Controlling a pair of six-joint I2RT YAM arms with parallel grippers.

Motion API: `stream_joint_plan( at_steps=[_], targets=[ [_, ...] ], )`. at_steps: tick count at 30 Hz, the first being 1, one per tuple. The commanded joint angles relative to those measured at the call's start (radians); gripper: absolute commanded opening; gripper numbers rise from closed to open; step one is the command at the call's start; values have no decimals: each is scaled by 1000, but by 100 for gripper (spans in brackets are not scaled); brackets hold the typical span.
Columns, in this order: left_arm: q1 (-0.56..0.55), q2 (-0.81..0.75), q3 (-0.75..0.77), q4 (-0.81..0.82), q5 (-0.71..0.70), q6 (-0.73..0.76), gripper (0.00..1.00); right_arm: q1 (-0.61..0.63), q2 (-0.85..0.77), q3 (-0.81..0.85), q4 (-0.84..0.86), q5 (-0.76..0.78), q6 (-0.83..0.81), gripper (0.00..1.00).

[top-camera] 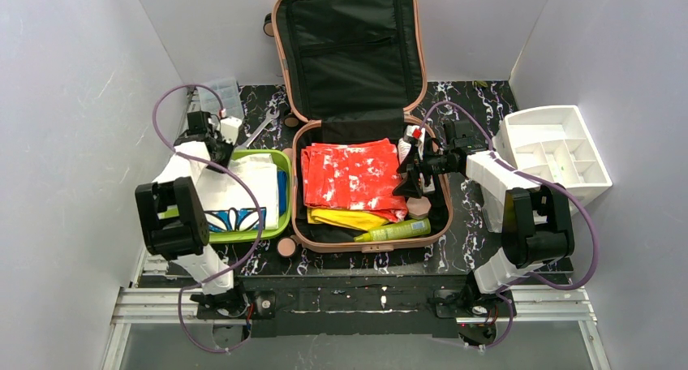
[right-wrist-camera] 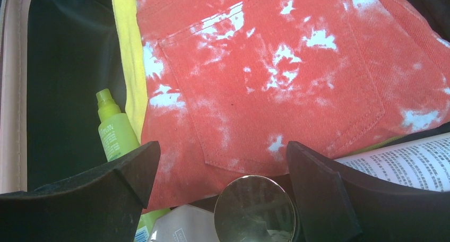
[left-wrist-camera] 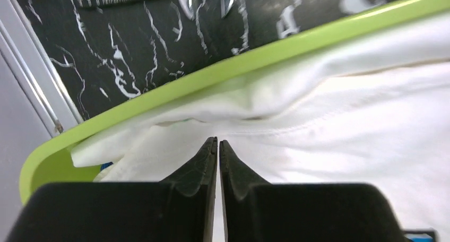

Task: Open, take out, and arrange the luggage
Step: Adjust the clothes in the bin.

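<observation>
Top external: luggage (top-camera: 353, 41) lies open, left jaws together, right jaws apart.

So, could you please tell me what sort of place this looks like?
Probably a robot lab test cell: plain white walls box in a black marbled table, a left arm and right arm are bolted to a metal rail, and the luggage lies open on it.

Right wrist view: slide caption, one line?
Open right tool hovers over red-and-white garment, green spray bottle and round cap in the luggage.
</observation>
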Motion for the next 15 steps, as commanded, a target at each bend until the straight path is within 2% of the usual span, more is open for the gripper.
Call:
stream_joint_plan(
  at_steps=[1,7,10,15],
  targets=[
    [6,-181,4,-64,250,-17,6,-5,-6,36,-11,-32,-19,98],
    [-16,-288,42,-193,554,70,6,-5,-6,36,-12,-30,-20,98],
    [-67,-277,53,-263,571,118,2,-5,-9,37,-12,-29,-20,98],
    [-160,-186,35,-294,482,153,0,-5,-17,36,-12,-26,-21,98]
  ],
)
